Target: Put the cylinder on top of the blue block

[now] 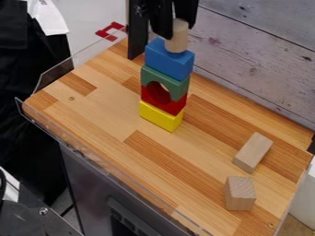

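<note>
At the top of the view, the black gripper (178, 22) hangs down with its fingers on either side of a pale wooden cylinder (177, 40), shut on its upper part. The cylinder is upright, its lower end at the top face of the blue block (169, 60); whether it bears its weight there I cannot tell. Beneath the blue block are a green arched block (150, 77), a red block (174, 105) with a curved hollow, and a yellow block (161, 116) at the bottom of the stack.
Two plain wooden blocks lie at the right, one oblong (253, 152) and one chunkier (239, 193) nearer the front. The wooden table (111, 115) has a clear raised plastic edge (73, 62) at the left. A grey plank wall (258, 60) runs behind.
</note>
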{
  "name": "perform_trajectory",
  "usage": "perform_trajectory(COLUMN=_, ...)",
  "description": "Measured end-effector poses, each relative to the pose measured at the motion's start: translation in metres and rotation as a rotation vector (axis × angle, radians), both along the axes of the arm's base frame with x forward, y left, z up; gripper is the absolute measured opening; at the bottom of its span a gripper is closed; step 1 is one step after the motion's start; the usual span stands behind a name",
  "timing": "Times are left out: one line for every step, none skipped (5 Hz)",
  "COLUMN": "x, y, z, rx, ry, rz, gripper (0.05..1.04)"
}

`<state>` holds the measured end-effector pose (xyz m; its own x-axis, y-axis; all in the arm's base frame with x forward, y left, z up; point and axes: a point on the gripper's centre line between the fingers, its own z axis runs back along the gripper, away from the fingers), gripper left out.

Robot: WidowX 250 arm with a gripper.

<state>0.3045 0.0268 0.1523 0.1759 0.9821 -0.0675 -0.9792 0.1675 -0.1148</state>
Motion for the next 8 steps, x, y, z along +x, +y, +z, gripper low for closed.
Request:
perform_trajectory(x=0.003, y=0.0, z=-0.002, rx=-0.006, ry=0.011, rz=-0.006, gripper=0.519)
perform_trajectory(x=0.007, y=-0.005, z=-0.003, rx=-0.007, ry=0.021, rz=-0.026, gripper=0.519)
perform_trajectory(x=0.009, y=-0.007, z=-0.004, rx=-0.016, ry=0.022, rz=-0.025, gripper=0.519)
perform_trajectory(x=0.01, y=-0.008, z=-0.008, rx=-0.025, ry=0.027, rz=-0.03, gripper=0.519)
perform_trajectory(x=0.01, y=-0.009, z=-0.008, rx=-0.033, ry=0.026, rz=-0.03, gripper=0.593)
perform_trajectory(x=0.009, y=-0.01, z=-0.009, rx=-0.045, ry=0.034, rz=-0.027, gripper=0.897)
perform_trajectory(x=0.007, y=-0.011, z=-0.009, rx=-0.047, ry=0.045, rz=-0.025, gripper=1.005)
perform_trajectory(x=0.005, y=-0.011, z=-0.008, rx=-0.049, ry=0.058, rz=-0.022, gripper=1.001)
